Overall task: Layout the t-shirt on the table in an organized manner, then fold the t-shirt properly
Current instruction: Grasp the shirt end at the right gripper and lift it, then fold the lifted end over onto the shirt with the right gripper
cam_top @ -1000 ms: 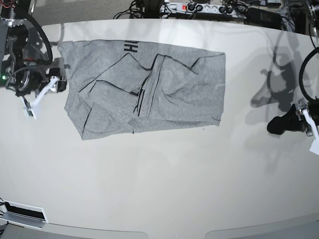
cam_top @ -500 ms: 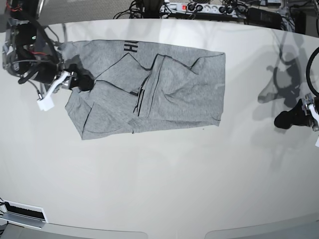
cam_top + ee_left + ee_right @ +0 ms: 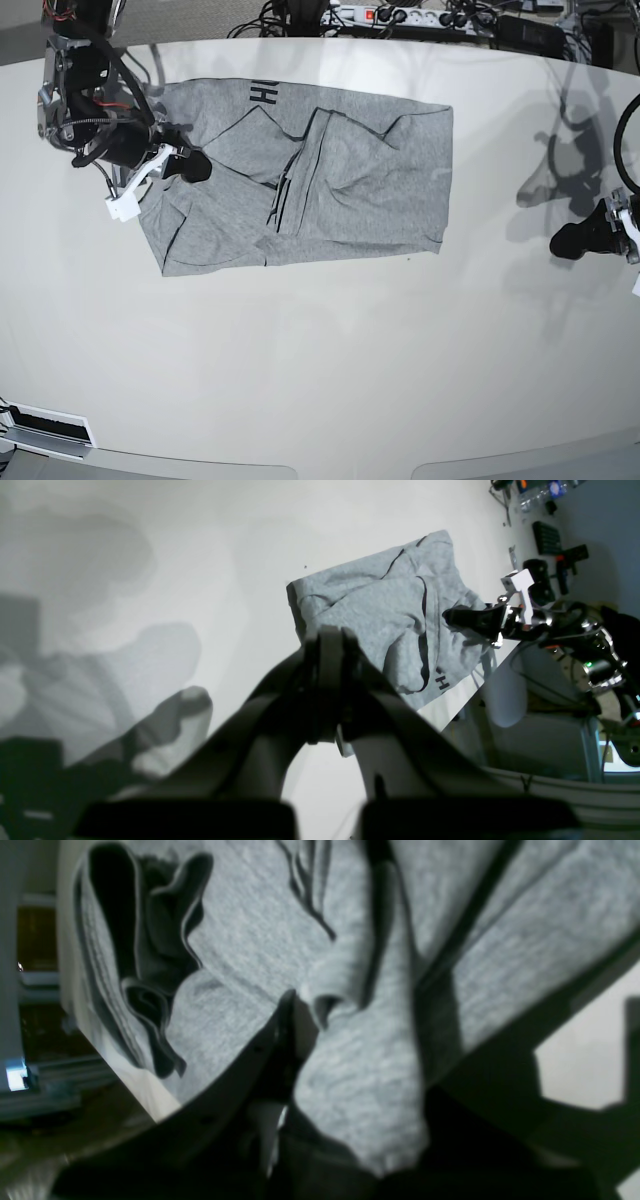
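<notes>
Right tool (image 3: 190, 167) has moved in onto the t-shirt (image 3: 340, 185), now pinching a grey fold at its tip. Left tool (image 3: 580, 240) clenched, empty, shirt well away from it on the tabletop (image 3: 320, 380). Risk: pinch grabs several layers, dragging everything crooked.

Beyond the right gripper (image 3: 300, 1040), blurred folds of the t-shirt (image 3: 350, 1100) hide its fingertips; the lettering (image 3: 262, 94) is mostly tucked under.
</notes>
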Robot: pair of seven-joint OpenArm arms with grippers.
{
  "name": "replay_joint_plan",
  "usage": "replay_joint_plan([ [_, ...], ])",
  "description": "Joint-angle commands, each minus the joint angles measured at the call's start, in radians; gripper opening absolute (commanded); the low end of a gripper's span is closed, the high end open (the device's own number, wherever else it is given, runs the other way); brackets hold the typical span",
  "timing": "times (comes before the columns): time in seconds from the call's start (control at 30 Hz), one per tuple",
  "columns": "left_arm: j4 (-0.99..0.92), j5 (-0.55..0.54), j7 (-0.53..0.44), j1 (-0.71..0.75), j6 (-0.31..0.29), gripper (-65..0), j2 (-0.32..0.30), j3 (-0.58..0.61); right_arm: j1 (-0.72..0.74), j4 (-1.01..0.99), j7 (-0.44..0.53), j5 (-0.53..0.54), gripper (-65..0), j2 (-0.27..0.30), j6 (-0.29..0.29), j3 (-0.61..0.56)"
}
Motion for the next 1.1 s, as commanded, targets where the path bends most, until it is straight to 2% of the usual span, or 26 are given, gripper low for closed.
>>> replay_joint_plan([
  [0.0,0.016,-0.024,-0.015,-0.016,-0.005,-65.0,-0.027,-0.008,0.017,0.027,-0.007,0.001,-65.0,0.013,0.002,0.003],
  [0.1,0.016,-0.024,-0.014,-0.016,-0.005,-65.0,-0.027,-0.008,0.021,0.119,-0.038,-0.002,-65.0,0.018,0.002,0.003],
  [0.17,0.016,-0.023,-0.014,-0.016,-0.005,-65.0,-0.027,-0.008,0.020,0.213,-0.093,-0.019,-65.0,0.027,0.002,0.003],
  [0.27,0.016,-0.023,-0.014,-0.016,-0.005,-65.0,-0.027,-0.008,0.009,0.371,-0.155,-0.093,-65.0,0.040,0.002,0.003],
  [0.43,0.016,-0.016,-0.015,-0.016,-0.005,-65.0,-0.027,-0.008,-0.044,0.612,-0.152,-0.211,-65.0,0.060,0.002,0.034],
  [0.63,0.016,-0.017,-0.018,-0.016,-0.005,-65.0,-0.027,-0.008,-0.103,0.871,-0.152,-0.231,-65.0,0.058,-0.030,0.075],
  [0.73,0.016,-0.016,-0.018,-0.016,-0.005,-65.0,-0.027,-0.008,-0.145,0.972,-0.137,-0.167,-65.0,0.037,-0.039,0.066],
  [0.83,0.016,-0.017,-0.018,-0.016,-0.005,-65.0,-0.026,-0.008,-0.164,0.998,-0.121,-0.072,-65.0,-0.011,-0.034,0.040],
  [0.97,0.016,-0.017,-0.018,-0.016,-0.005,-65.0,-0.026,-0.008,-0.161,0.995,-0.118,-0.068,-65.0,-0.086,-0.007,-0.059],
  [1.07,0.016,-0.017,-0.018,-0.016,-0.005,-65.0,-0.022,-0.008,-0.158,0.995,-0.097,-0.120,-65.0,-0.128,-0.004,-0.165],
])
